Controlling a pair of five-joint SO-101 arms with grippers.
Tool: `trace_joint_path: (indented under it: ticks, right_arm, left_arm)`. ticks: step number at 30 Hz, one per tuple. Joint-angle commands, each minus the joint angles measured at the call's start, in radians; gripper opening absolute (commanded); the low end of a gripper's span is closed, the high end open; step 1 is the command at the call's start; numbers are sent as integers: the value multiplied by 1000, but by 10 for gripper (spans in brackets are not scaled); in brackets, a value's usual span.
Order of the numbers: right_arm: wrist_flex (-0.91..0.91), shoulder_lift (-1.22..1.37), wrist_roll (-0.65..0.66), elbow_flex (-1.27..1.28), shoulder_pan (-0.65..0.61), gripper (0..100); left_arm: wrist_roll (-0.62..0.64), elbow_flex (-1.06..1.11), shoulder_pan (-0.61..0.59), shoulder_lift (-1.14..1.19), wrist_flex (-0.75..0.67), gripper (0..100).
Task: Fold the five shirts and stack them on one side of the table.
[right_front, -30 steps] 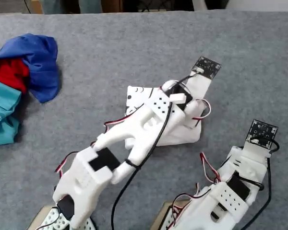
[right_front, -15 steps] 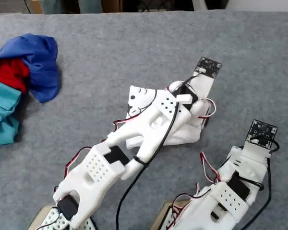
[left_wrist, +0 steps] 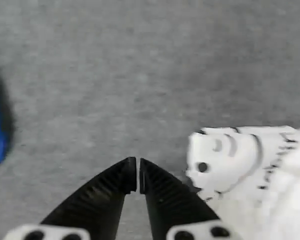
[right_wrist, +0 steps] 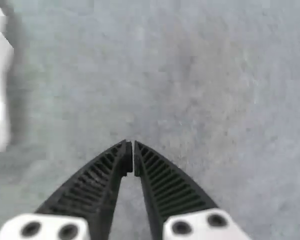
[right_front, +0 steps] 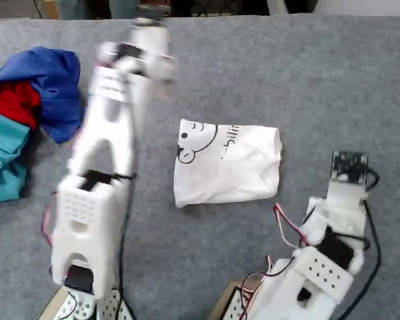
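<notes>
Grey felt surface (right_front: 320, 80) is carrying a folded white printed shirt (right_front: 230, 167) at its middle, while left pincer (left_wrist: 138, 177) and right pincer (right_wrist: 130, 157) are hovering closed and empty.

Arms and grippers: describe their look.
The left arm and right arm are white plastic with perforated panels, black motor blocks and red, white and black cables. The right carries a black circuit board. Jaws: black, ribbed, tapering wedges on white bases.

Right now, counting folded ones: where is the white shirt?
In the high view the white shirt lies at the table's middle, right of the blue shirt.
</notes>
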Motion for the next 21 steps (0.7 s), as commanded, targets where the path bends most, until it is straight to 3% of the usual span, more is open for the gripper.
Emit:
trace_joint_path:
  ticks: [1, 5, 9, 14, 21]
  right_arm:
    - [160, 8, -28, -357, -195, 13]
    - [236, 162, -28, -522, -489, 13]
    - [236, 377, -25, -662, -649, 13]
    - [227, 645, 58, -828, -789, 14]
    - [229, 1030, 25, -1058, -810, 14]
  left_arm:
    - [-74, 131, -177, -135, 14, 28]
    - [-149, 530, -259, -339, 9, 27]
    - [-213, 983, -275, -575, -68, 27]
    - [-265, 1443, -268, -802, -318, 27]
    - [-265, 1871, -271, -884, -804, 29]
